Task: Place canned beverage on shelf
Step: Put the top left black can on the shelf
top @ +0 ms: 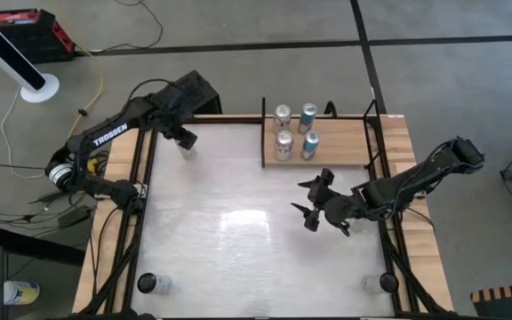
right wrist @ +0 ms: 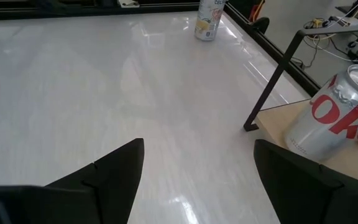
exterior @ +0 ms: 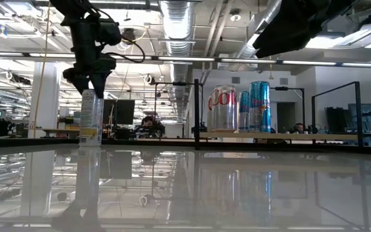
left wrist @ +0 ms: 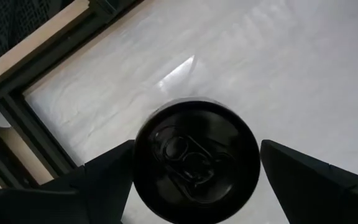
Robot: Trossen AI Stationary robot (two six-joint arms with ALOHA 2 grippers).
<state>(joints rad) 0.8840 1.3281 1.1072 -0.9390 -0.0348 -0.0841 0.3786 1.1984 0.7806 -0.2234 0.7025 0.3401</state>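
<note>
A slim white-and-yellow can (exterior: 90, 119) stands upright on the white tabletop near its far left corner; it also shows in the right wrist view (right wrist: 209, 18). My left gripper (top: 185, 140) is open just above it, one finger on either side of the can's black top (left wrist: 194, 158). The wooden shelf (top: 345, 147) with black posts sits at the far right and carries several upright cans, silver ones (top: 283, 145) and blue ones (top: 310, 142). My right gripper (top: 312, 201) is open and empty over the table, in front of the shelf. My left gripper's fingers (left wrist: 104, 180) point down on either side of the can's top rim (left wrist: 143, 146). I cannot tell whether they touch it. The can stands upright on the table.
Dark frame rails (top: 145, 204) run along the table's left and right sides. Small dark round objects sit at the near left (top: 154, 283) and near right (top: 380, 283) corners. A silver can (right wrist: 334, 118) stands at the shelf's near edge, close to my right gripper.
</note>
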